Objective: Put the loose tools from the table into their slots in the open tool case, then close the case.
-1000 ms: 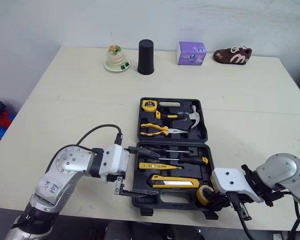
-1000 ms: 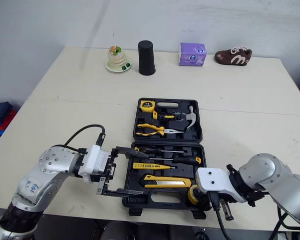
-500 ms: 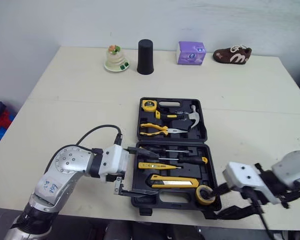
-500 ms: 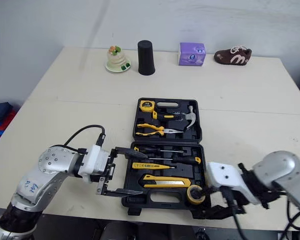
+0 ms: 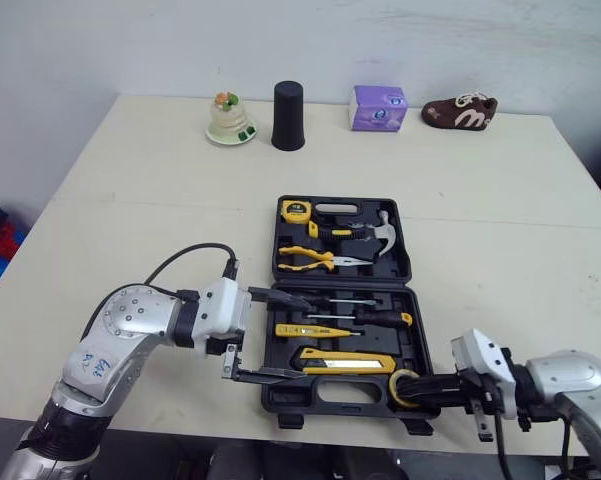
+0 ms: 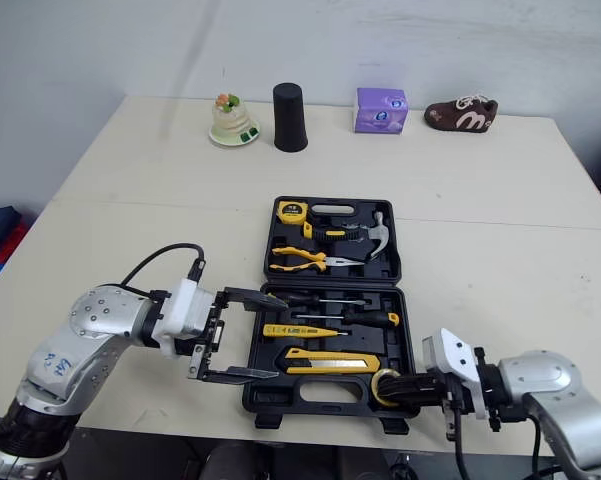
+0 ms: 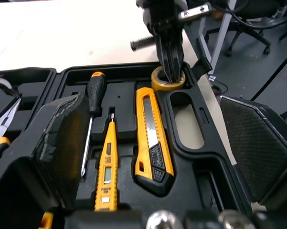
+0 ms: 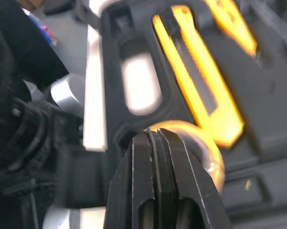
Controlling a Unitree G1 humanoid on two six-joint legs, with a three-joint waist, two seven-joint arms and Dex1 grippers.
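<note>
The black tool case (image 5: 320, 396) lies open, its lid (image 5: 398, 268) holding a tape measure, pliers and a hammer. The base holds screwdrivers (image 5: 365, 316), a yellow tester pen (image 5: 305, 330) and a yellow utility knife (image 5: 345, 362). A yellow tape roll (image 5: 396, 390) sits in the near right corner. My right gripper (image 5: 417, 384) lies low at that corner and points left; it is shut, tips in the roll's (image 7: 158, 84) hole. My left gripper (image 5: 275, 336) stands open at the case's left edge, one finger over the screwdrivers, the other by the front rim.
At the table's far edge stand a glass ornament (image 5: 230, 118), a black cup (image 5: 288, 115), a purple tissue box (image 5: 379, 107) and a brown shoe (image 5: 460, 110). The case's front rim is close to the table's near edge. Bare tabletop (image 5: 130, 230) lies to the left and right.
My right gripper stayed at the case corner, turned, and now points left, shut, into the tape roll. My left gripper has hardly moved.
</note>
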